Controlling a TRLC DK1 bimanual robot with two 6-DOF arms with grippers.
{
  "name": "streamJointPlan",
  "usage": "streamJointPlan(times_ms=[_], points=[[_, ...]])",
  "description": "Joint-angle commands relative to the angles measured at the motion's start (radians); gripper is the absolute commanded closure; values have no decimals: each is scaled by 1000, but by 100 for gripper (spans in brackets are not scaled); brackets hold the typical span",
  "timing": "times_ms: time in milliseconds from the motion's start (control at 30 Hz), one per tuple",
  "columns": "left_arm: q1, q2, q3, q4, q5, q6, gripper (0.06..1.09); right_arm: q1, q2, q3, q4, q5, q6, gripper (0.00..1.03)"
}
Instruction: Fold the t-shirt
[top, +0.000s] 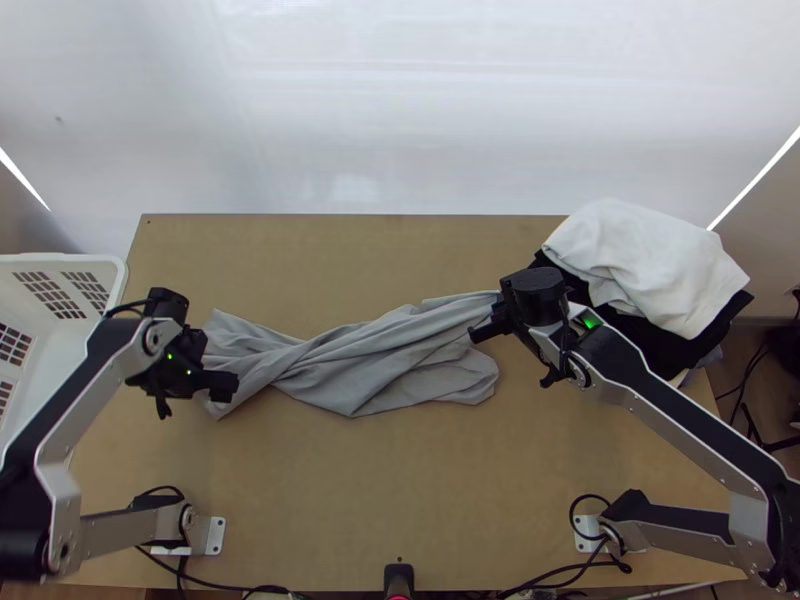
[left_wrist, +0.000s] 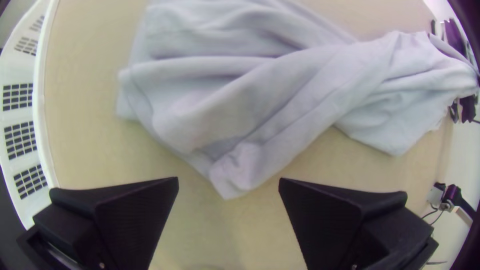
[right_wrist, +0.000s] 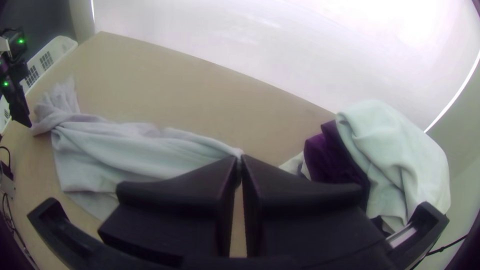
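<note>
The grey t-shirt (top: 370, 360) lies twisted and bunched lengthwise across the middle of the table, its left part fanned out. My left gripper (top: 222, 385) is over the shirt's left end; in the left wrist view my left gripper (left_wrist: 228, 185) stands open, a corner of the shirt (left_wrist: 240, 165) in view between its wide-apart fingers. At the shirt's right end is my right gripper (top: 482, 330). In the right wrist view my right gripper (right_wrist: 239, 162) is shut on the edge of the shirt (right_wrist: 140, 150), which stretches away from the fingertips.
A white basket (top: 122, 270) stands at the table's left edge. A pile of cloths, with a white cloth (top: 650, 260) on top of black ones, lies at the back right, behind the right arm. Bare tabletop (top: 400, 480) lies in front of the shirt.
</note>
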Motion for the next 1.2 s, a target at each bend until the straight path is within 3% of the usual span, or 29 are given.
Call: streamJointPlan(times_ms=[0, 100, 233, 800, 1167], points=[[86, 121, 96, -169, 125, -78, 11, 0, 6, 2, 2, 0, 4, 100], [116, 125, 100, -178, 237, -79, 13, 0, 9, 0, 3, -1, 6, 100], [119, 119, 90, -115, 263, -81, 13, 2, 12, -1, 20, -1, 4, 100], [147, 158, 53, -82, 194, -73, 15, 0, 23, 7, 26, 0, 1, 100], [115, 184, 55, -74, 201, -110, 18, 0, 26, 7, 31, 0, 1, 100]])
